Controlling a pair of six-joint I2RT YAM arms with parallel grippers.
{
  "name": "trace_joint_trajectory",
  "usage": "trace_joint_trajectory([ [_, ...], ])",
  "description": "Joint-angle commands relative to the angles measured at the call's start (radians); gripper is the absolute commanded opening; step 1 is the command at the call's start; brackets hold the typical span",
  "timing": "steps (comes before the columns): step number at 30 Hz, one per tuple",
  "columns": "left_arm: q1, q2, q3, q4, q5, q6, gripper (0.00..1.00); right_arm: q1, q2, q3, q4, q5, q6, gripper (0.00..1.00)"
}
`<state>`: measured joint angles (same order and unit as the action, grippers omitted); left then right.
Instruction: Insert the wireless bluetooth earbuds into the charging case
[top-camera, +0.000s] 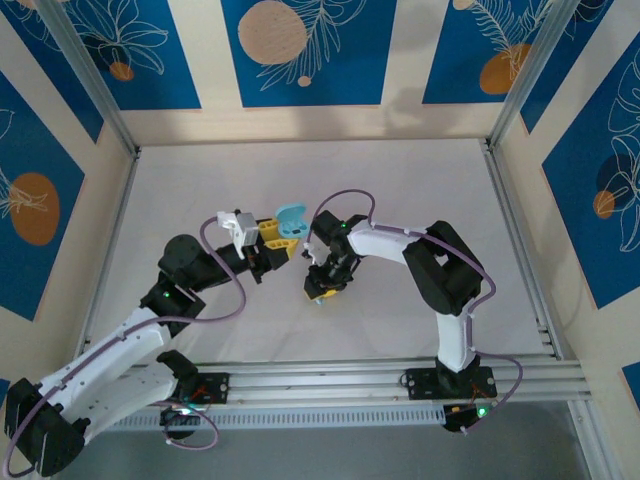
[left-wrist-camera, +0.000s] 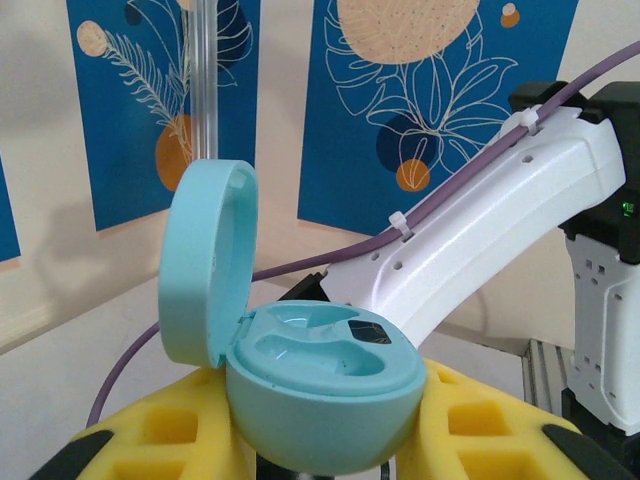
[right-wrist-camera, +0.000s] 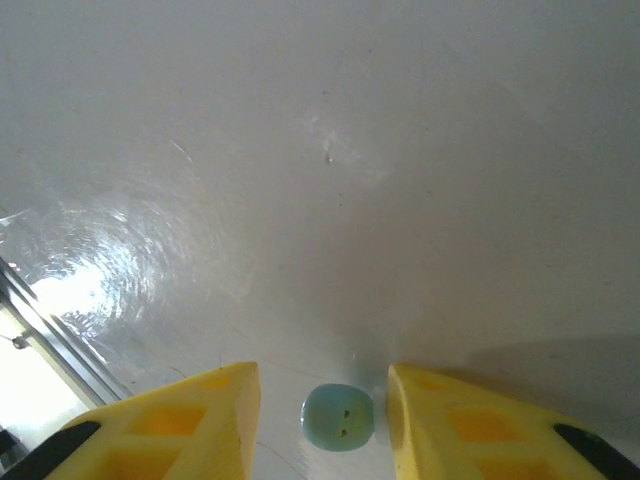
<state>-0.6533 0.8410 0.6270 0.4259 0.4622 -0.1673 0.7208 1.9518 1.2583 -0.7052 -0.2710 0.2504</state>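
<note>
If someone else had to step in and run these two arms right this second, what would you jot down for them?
Left claw: shut on the charging case, which it holds with the lid swung open.
Right claw: open and low over the table, with a finger on each side of a light blue earbud and not touching it.
Done: the case is open and in hand. Both hollows look empty.
Left: close on the earbud, lift it and seat it in a hollow of the case.
</note>
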Motion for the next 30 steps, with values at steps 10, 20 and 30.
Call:
trace_joint_trajectory([
  [10, -0.006, -0.006, 0.017, 0.014, 0.001, -0.012, 0.28, 0.015, 0.015, 0.085, -0.082, 0.094, -0.024, 0.38],
  [20, -0.006, 0.004, 0.017, 0.025, 0.001, -0.014, 0.28, 0.044, 0.045, 0.136, -0.122, 0.169, 0.068, 0.37],
  [30, -0.006, -0.009, 0.009, 0.016, -0.008, -0.009, 0.28, 0.066, 0.058, 0.152, -0.117, 0.177, 0.217, 0.35],
])
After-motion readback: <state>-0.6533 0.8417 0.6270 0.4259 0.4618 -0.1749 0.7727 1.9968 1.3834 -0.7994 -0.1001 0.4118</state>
